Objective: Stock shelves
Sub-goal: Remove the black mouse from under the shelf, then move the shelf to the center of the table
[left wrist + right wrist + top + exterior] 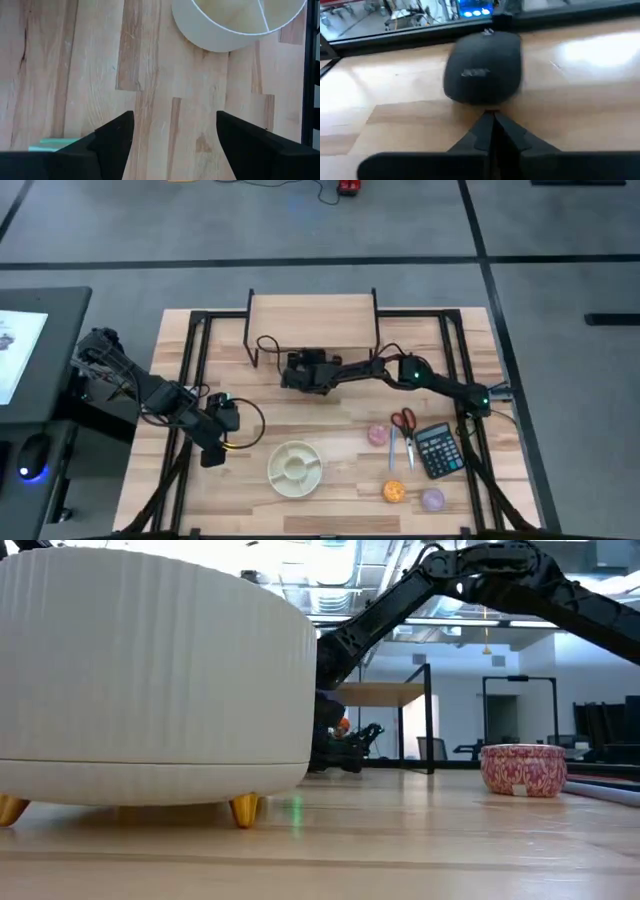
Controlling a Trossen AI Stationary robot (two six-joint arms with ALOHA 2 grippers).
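**Parking a mouse under the shelf, left arm idle**

Starting from my left: the left gripper (212,455) hangs over bare tabletop (330,510) with its jaws spread wide and nothing between them. Ahead of those jaws and a little to one side sits the white divided dish (235,22), well clear of the fingertips.

Moving right, the shelf (312,315) stands at the far middle of the table. My right gripper (292,377) reaches in at its front edge, low to the wood. Its jaws are pressed together with nothing between them, and a black computer mouse (482,67) lies just beyond the tips, apart from them by a thin strip of wood.

I judge this mouse as placed, so I'm between items. Next I need to back the right arm out without nudging the mouse, then go for another item, perhaps the scissors (402,425) or calculator (436,450).
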